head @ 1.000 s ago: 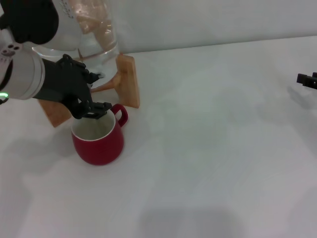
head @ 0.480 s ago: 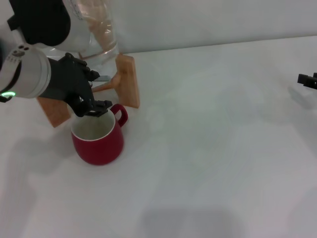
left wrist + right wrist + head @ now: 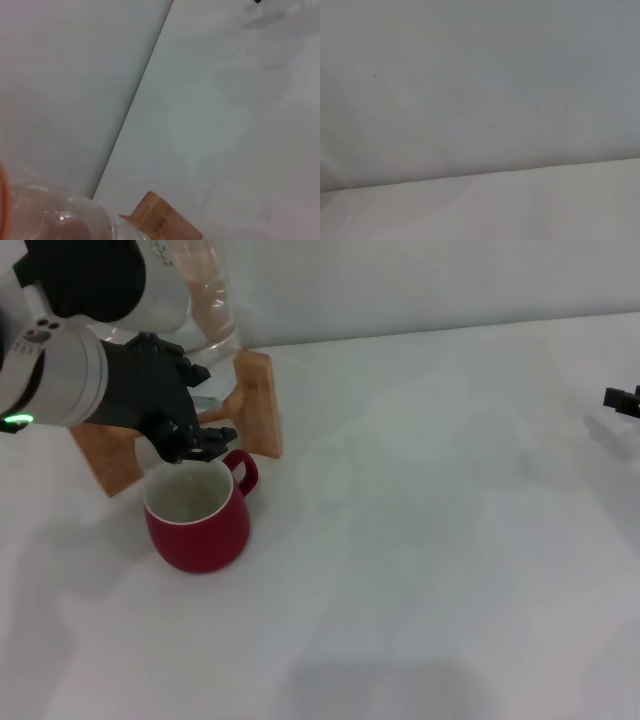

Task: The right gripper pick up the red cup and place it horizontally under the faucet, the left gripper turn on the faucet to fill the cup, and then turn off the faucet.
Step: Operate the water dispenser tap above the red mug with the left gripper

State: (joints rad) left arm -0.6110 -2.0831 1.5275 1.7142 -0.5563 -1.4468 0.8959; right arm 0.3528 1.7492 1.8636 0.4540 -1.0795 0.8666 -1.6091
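White desk (image 3: 420, 570) fills nearly all of the head view, running back to a pale wall. Nearest on it stands the red cup (image 3: 197, 517), upright, mouth up, white inside showing, its loop handle turned toward the wooden stand (image 3: 255, 405) behind it. I cannot tell from here whether any water is in it.

Just above the cup's far rim hangs the left gripper (image 3: 205, 444), its 2 black fingers spread apart with the faucet's lever visibly between them; it is open. The faucet (image 3: 208, 400) shows only as a sliver of chrome between the fingers of that gripper, mostly hidden by it, so whether the fingers touch the lever cannot be made out. Behind and above sits the clear glass jar (image 3: 205, 310), also seen at the edge of the left wrist view with a corner of the stand.

Far off at the desk's right edge, the right gripper (image 3: 622, 400) is parked, only a tip in view, its state not readable.

My judgement: the cup sits directly below the spout, and the left gripper is by far the nearer, so the lever lies between its fingertips for the turning step.
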